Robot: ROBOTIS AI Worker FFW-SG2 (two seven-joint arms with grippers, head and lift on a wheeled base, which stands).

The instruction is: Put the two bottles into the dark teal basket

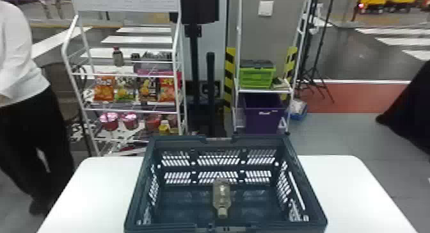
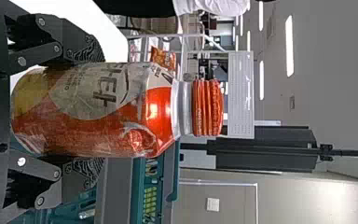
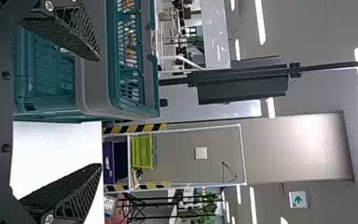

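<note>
Basket (image 1: 179, 139), the dark teal one, is sitting on the white tabletop (image 1: 89, 184), and we're already seeing a clear bottle (image 1: 221, 195) inside it. That one's lying on its side around the middle of the basket, with its neck pointing toward our near side.

We're holding the red-orange bottle (image 2: 135, 140) in our left hand (image 2: 91, 110), both fingers clamping its body from opposite sides. It's standing pretty much upright in the grip, red-orange cap (image 2: 208, 107) up, pale label (image 2: 93, 91) showing. It's hanging close to the basket, but honestly we're not able to tell if any of it is over the rim.

Our right hand (image 3: 98, 113) is holding nothing, fingers spread well apart, near the basket's right side.

Beyond the basket, off to its left, a white rack (image 1: 129, 75) is carrying snack bags (image 1: 104, 87), some pink-topped cups (image 1: 108, 118) lower down and a small bottle (image 1: 117, 56) up top. Beyond the basket and a bit to its right, a green crate (image 1: 257, 76) with a dark top is resting on a shelf (image 1: 264, 91), and a purple bin (image 1: 264, 120) is sitting below that.
</note>
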